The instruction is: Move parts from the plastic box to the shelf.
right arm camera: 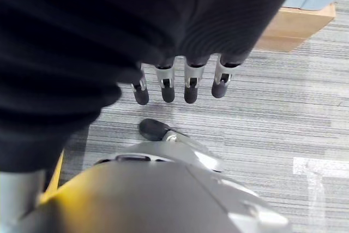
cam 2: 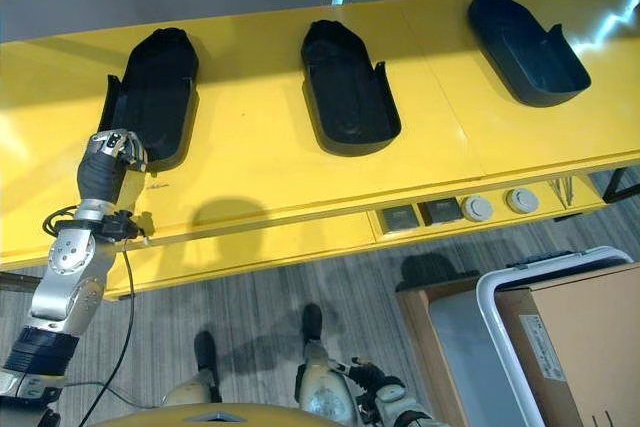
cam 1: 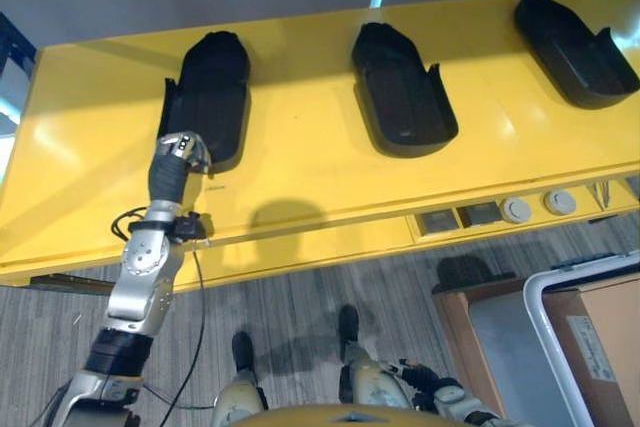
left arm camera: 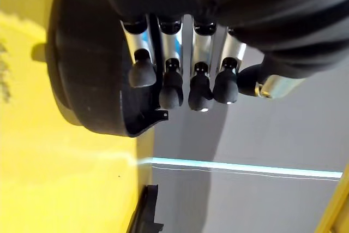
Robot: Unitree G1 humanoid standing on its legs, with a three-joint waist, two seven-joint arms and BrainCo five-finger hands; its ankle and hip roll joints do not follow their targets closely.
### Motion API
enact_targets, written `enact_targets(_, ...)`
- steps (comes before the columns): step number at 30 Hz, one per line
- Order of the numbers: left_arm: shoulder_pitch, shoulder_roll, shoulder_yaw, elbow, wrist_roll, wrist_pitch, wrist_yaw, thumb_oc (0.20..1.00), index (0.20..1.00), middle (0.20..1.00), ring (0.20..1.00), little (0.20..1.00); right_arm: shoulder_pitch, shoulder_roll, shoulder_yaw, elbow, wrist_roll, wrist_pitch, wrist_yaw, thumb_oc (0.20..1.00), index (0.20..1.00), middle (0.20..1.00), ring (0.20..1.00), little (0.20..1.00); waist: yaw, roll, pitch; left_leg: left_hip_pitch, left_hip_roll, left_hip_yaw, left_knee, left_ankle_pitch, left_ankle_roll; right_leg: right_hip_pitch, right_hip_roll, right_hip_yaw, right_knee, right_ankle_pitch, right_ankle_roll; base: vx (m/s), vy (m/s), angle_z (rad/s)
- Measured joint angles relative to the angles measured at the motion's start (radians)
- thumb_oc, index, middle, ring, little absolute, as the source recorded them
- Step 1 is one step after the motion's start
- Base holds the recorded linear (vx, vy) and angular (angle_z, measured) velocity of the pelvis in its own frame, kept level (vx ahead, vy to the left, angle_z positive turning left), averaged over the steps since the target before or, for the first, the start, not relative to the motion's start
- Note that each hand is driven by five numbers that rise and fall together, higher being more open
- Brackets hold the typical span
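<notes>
- Right now the left hand [cam 1: 181, 150] is hovering at the near end of the leftmost black part [cam 1: 210, 92] on the yellow shelf [cam 1: 300, 167]; in its wrist view the fingers [left arm camera: 172, 88] are curled closed, gripping nothing.
- The right hand [right arm camera: 180, 83] is hanging low over the carpeted floor [right arm camera: 283, 113], fingers loosely extended and empty.
- Two more parts, the middle part [cam 1: 400, 92] and the right part [cam 1: 575, 47], are lying well apart along the shelf.
- These look like stiff, light moulded shells, probably smooth; the raised side wall seems the best place to take hold.
- The head views are showing the plastic box [cam 1: 590, 337] at lower right, while the left wrist view is revealing the part's rounded end up close.
</notes>
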Motion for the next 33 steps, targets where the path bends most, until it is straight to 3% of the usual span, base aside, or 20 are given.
enact_targets(6,0.144,0.012,-0.011,-0.119,-0.001,0.029,-0.042,0.200,0.200,0.200,0.200,0.200,-0.005,-0.001,-0.012,0.022,0.001,0.004,0.002,1.000,1.000,1.000,1.000,1.000,0.012,0.010,0.008,0.107,0.004,-0.002,-0.005,-0.022,0.006,0.109,-0.002,-0.006,0.000,-0.025,0.005,0.00,-0.002,0.01)
enact_targets(13,0.251,0.013,0.053,-0.191,0.062,0.014,-0.027,0.200,0.200,0.200,0.200,0.200,-0.012,-0.007,-0.032,0.043,-0.001,0.020,0.002,1.000,1.000,1.000,1.000,1.000,0.079,0.058,-0.016,0.185,0.005,-0.042,-0.006,-0.036,0.002,0.218,-0.006,-0.043,0.000,-0.051,0.004,-0.01,-0.014,0.18)
enact_targets(14,0.265,0.002,0.070,-0.190,0.092,0.006,-0.004,0.338,0.338,0.338,0.338,0.338,-0.017,-0.007,-0.032,0.046,-0.004,0.020,0.001,1.000,1.000,1.000,1.000,1.000,0.081,0.062,-0.018,0.195,0.005,-0.055,-0.006,-0.037,0.002,0.236,-0.008,-0.058,0.000,-0.053,0.007,0.06,-0.027,0.32)
enact_targets(17,0.318,-0.055,0.110,-0.167,0.193,-0.033,0.109,0.608,0.608,0.608,0.608,0.608,0.012,-0.003,-0.031,0.065,-0.014,0.020,-0.003,1.000,1.000,1.000,1.000,1.000,0.113,0.059,-0.061,0.232,0.007,-0.078,-0.006,-0.047,-0.001,0.293,-0.007,-0.081,0.000,-0.076,0.006,0.06,-0.028,0.25)
enact_targets(19,0.346,-0.057,0.110,-0.100,0.264,-0.058,0.153,1.000,1.000,1.000,1.000,1.000,0.021,-0.001,-0.031,0.079,-0.016,0.021,-0.012,1.000,1.000,1.000,1.000,1.000,0.127,0.059,-0.090,0.238,0.007,-0.087,-0.006,-0.050,-0.001,0.312,-0.008,-0.092,0.000,-0.081,0.009,0.07,-0.016,0.21)
enact_targets(26,0.445,-0.072,0.102,0.291,0.444,-0.035,0.280,1.000,1.000,1.000,1.000,1.000,0.042,0.015,-0.029,0.098,-0.044,0.021,-0.043,1.000,1.000,1.000,1.000,1.000,0.169,0.046,-0.128,0.270,0.006,-0.144,-0.006,-0.054,0.001,0.381,-0.010,-0.149,0.000,-0.103,0.014,0.03,-0.027,0.23)
enact_targets(27,0.442,-0.074,0.101,0.298,0.445,-0.034,0.281,1.000,1.000,1.000,1.000,1.000,0.043,0.015,-0.029,0.098,-0.044,0.020,-0.043,1.000,1.000,1.000,1.000,1.000,0.167,0.046,-0.128,0.270,0.005,-0.145,-0.006,-0.054,0.001,0.381,-0.010,-0.150,0.000,-0.104,0.014,-0.01,-0.019,0.24)
enact_targets(30,0.440,-0.171,0.111,0.604,0.398,0.017,0.290,1.000,1.000,1.000,1.000,1.000,0.048,0.022,-0.029,0.114,-0.047,0.021,-0.044,1.000,1.000,1.000,1.000,1.000,0.178,0.042,-0.134,0.259,0.003,-0.170,-0.006,-0.050,0.006,0.387,-0.013,-0.175,0.000,-0.108,0.014,-0.01,-0.008,0.19)
enact_targets(33,0.452,-0.204,0.112,0.743,0.333,0.034,0.287,1.000,1.000,1.000,1.000,1.000,0.049,0.029,-0.030,0.114,-0.047,0.020,-0.043,1.000,1.000,1.000,1.000,1.000,0.177,0.030,-0.128,0.254,0.003,-0.175,-0.006,-0.048,0.007,0.382,-0.013,-0.181,0.000,-0.108,0.013,-0.01,0.011,0.06)
